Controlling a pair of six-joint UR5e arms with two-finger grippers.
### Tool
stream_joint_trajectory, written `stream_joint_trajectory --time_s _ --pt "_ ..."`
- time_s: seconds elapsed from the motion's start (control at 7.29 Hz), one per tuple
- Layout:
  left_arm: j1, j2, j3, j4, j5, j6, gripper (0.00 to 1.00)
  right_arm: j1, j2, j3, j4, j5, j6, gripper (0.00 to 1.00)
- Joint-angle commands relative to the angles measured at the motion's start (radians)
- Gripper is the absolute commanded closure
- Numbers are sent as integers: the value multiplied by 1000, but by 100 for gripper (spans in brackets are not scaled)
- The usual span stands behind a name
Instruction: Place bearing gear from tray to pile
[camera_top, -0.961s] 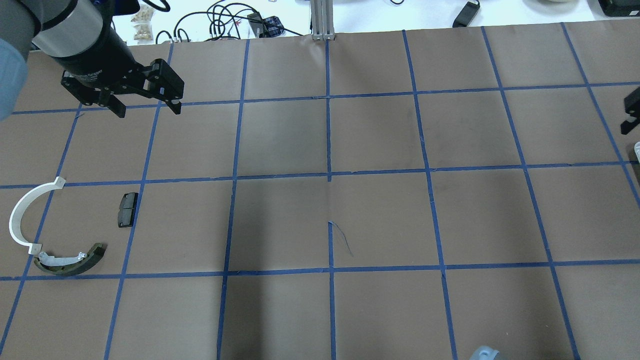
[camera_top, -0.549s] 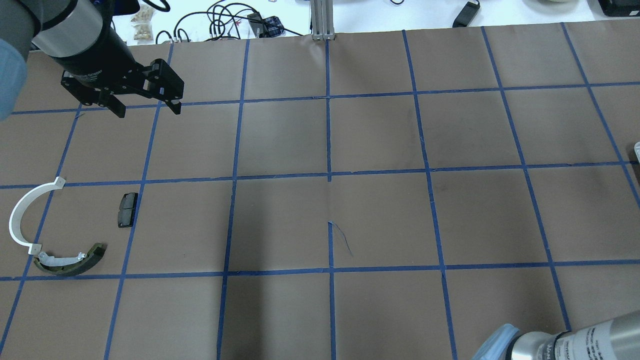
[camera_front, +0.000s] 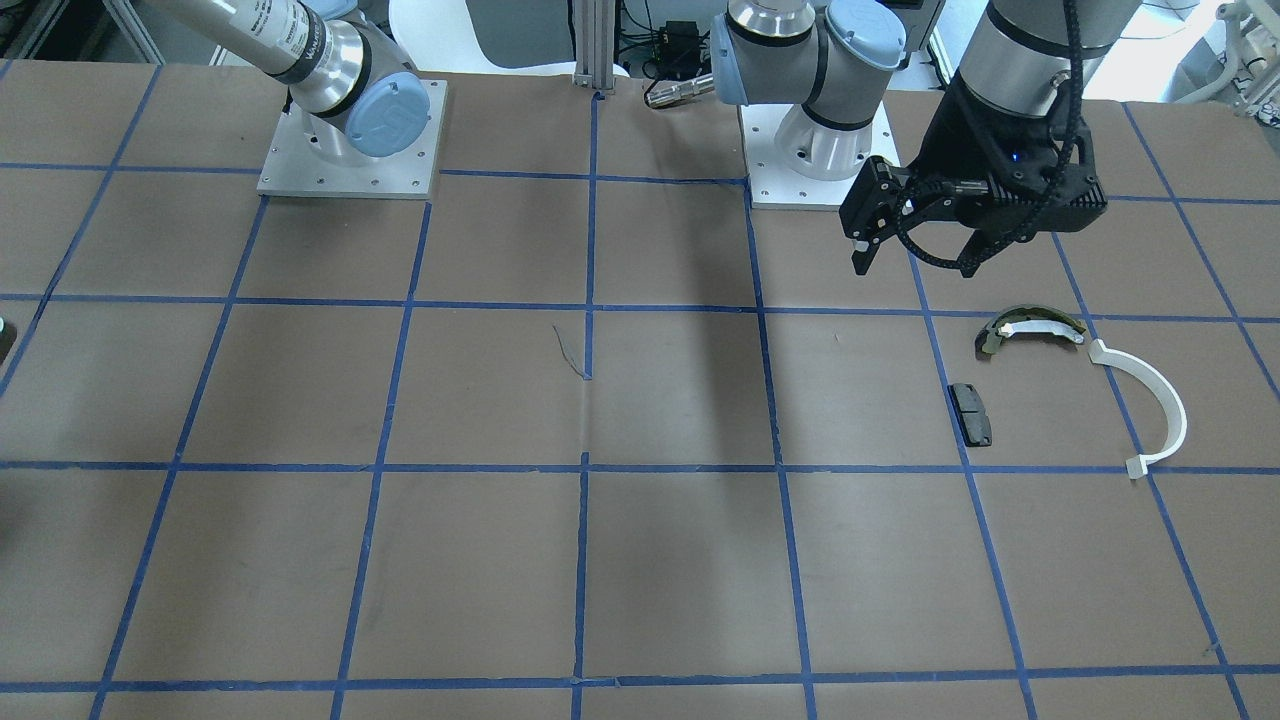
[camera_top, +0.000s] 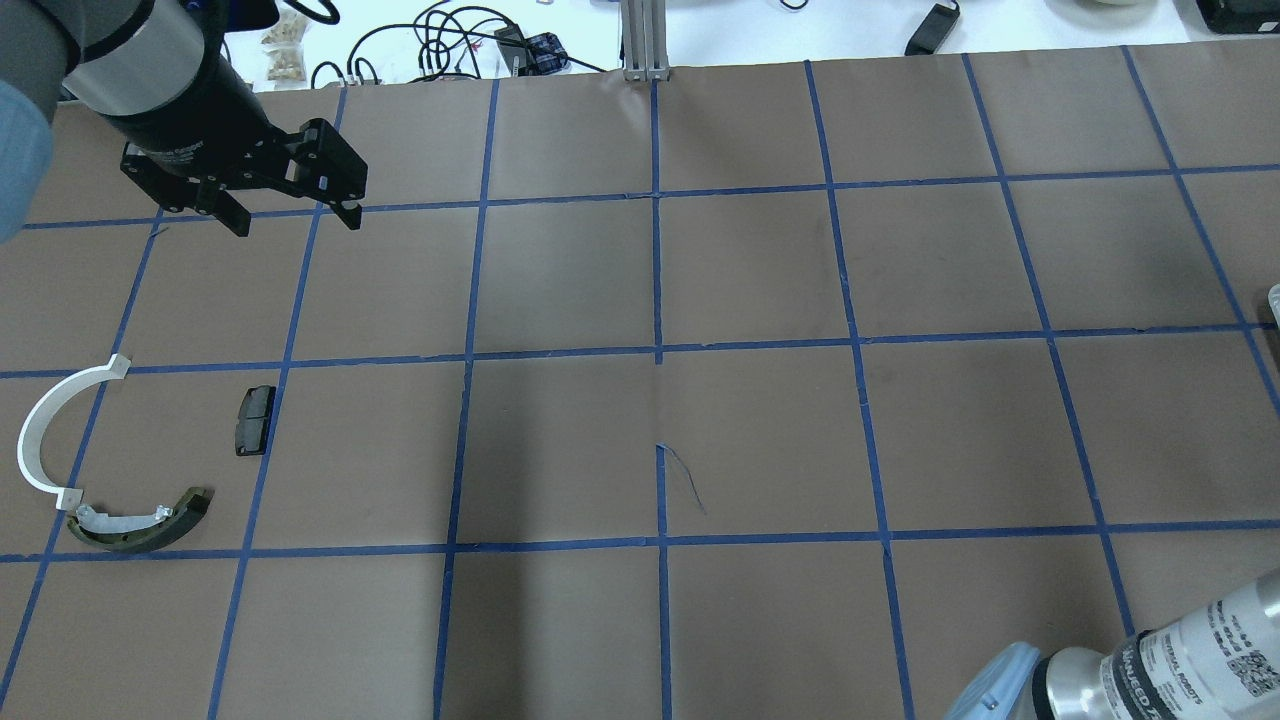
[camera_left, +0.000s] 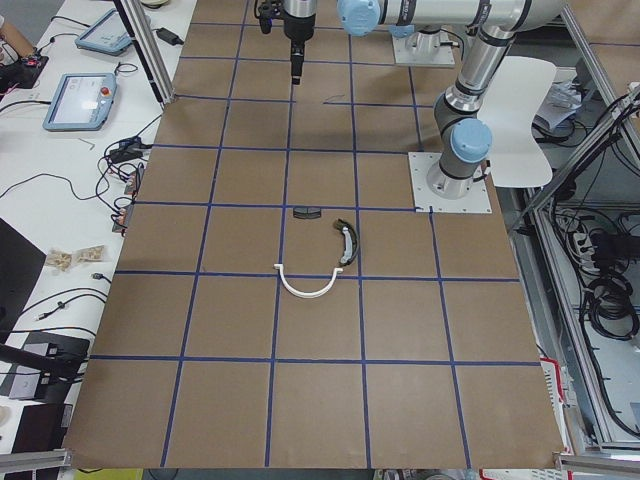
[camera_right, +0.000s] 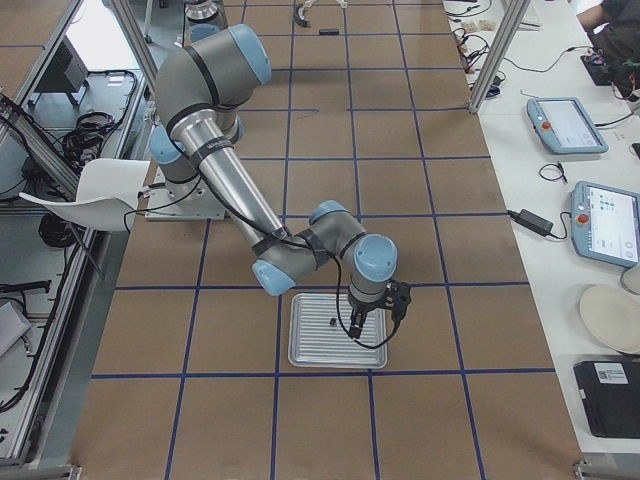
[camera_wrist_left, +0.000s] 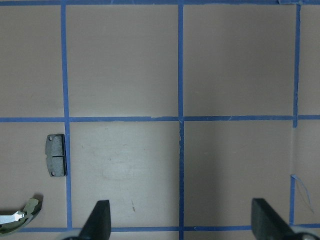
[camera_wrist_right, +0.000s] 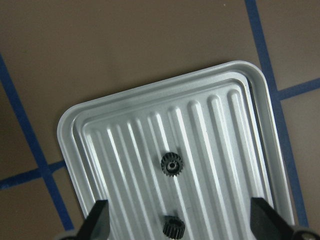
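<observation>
Two small black bearing gears (camera_wrist_right: 171, 164) (camera_wrist_right: 173, 228) lie in the ribbed silver tray (camera_wrist_right: 235, 105). My right gripper (camera_wrist_right: 178, 202) is open and empty right above the tray, its fingers on either side of the nearer gear; it also shows in the exterior right view (camera_right: 372, 322). The pile is a white arc (camera_top: 40, 430), an olive-and-white shoe (camera_top: 140, 525) and a black pad (camera_top: 255, 420). My left gripper (camera_top: 295, 215) hangs open and empty above the table, beyond the pile.
The tray (camera_right: 338, 330) lies at the robot's right end of the brown, blue-taped table. Cables (camera_top: 440, 40) and an aluminium post (camera_top: 645, 40) stand past the far edge. The right forearm (camera_top: 1180, 650) crosses the near right corner.
The right gripper has left the overhead view's right edge, and the right forearm has swung into the bottom right corner. The left arm and the pile have not moved.
</observation>
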Motion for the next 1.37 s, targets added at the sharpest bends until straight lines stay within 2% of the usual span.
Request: stream_joint_trajectory --time_s 0.0,0.41,0.82,1.1,1.24 --pt "0 0 0 0 -1 0 0 -1 63 -24 -4 6 45 0" --pt "0 0 0 -1 -1 0 0 -1 90 -13 -2 1 75 14" --pt "1 0 8 5 -6 11 0 -1 122 -29 -18 1 73 15" --pt "3 -11 -3 6 -9 11 0 -1 123 -24 -16 -3 78 29" --pt "0 0 -3 8 -7 11 0 -1 123 -23 -13 -14 78 41"
